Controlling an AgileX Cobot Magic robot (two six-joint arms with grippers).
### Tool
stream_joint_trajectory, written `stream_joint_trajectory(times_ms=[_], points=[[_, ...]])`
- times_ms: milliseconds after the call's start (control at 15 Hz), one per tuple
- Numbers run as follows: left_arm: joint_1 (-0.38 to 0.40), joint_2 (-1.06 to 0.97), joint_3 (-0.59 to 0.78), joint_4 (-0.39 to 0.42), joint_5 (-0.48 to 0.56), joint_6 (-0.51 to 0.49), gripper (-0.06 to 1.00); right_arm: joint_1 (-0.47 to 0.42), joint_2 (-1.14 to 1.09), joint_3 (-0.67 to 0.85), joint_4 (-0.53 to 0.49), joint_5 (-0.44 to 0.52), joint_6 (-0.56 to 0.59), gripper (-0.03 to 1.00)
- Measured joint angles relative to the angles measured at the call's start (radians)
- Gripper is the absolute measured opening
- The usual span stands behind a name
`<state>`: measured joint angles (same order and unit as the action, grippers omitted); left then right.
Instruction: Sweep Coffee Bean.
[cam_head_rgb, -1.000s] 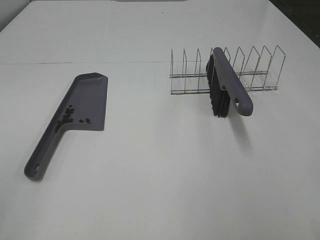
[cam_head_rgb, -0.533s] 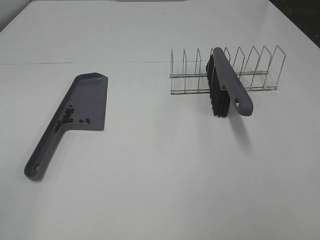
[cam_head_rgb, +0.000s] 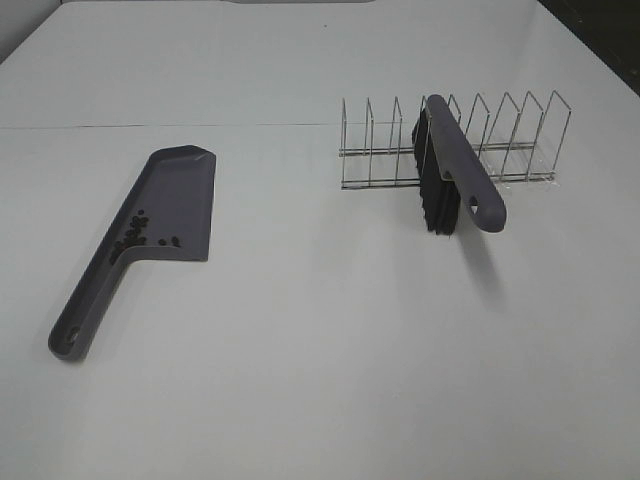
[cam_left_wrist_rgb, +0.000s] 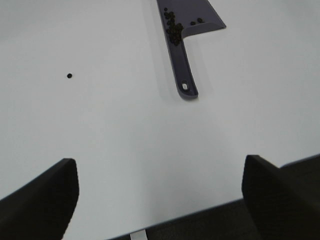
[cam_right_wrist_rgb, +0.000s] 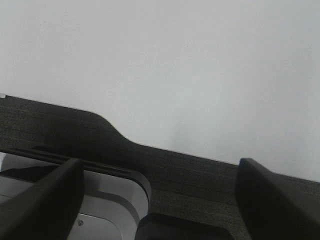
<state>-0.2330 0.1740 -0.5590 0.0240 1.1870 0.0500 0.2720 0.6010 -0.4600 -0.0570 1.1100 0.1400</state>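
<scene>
The coffee beans (cam_head_rgb: 135, 232) lie in a small dark cluster inside the grey-purple dustpan (cam_head_rgb: 165, 205), which rests flat on the white table at the left. The left wrist view shows the same beans (cam_left_wrist_rgb: 174, 27) and dustpan (cam_left_wrist_rgb: 186, 55) far ahead of my left gripper (cam_left_wrist_rgb: 160, 200), which is open and empty near the table's front edge. The brush (cam_head_rgb: 455, 170), with a grey handle and black bristles, stands on edge in the wire rack (cam_head_rgb: 510, 140) at the right. My right gripper (cam_right_wrist_rgb: 160, 200) is open and empty over the table's edge. Neither gripper appears in the high view.
A seam (cam_head_rgb: 170, 126) crosses the white table behind the dustpan. One small dark speck (cam_left_wrist_rgb: 69, 76) lies on the table apart from the dustpan. Dark floor (cam_right_wrist_rgb: 200, 170) and a grey-white base part (cam_right_wrist_rgb: 100, 210) lie below the right gripper.
</scene>
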Motion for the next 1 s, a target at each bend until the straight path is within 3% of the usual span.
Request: stream_joint_trajectory(times_ms=[133,267,667,1000], points=[[0.000,-0.006,0.033,-0.035,-0.088,-0.003,0.81,0.000,0.000,0.000,0.000,0.000,0.000,0.77],[0.000,-0.006,0.039,-0.070,-0.099,0.034,0.81,0.000,0.000,0.000,-0.004,0.000,0.000,0.77],[0.000,-0.047,0.040,-0.074,-0.103,0.048,0.81,0.000,-0.015,0.000,-0.009,0.000,0.000,0.77],[0.000,-0.178,0.040,-0.074,-0.110,0.045,0.81,0.000,-0.344,0.000,-0.008,0.002,0.000,0.77]])
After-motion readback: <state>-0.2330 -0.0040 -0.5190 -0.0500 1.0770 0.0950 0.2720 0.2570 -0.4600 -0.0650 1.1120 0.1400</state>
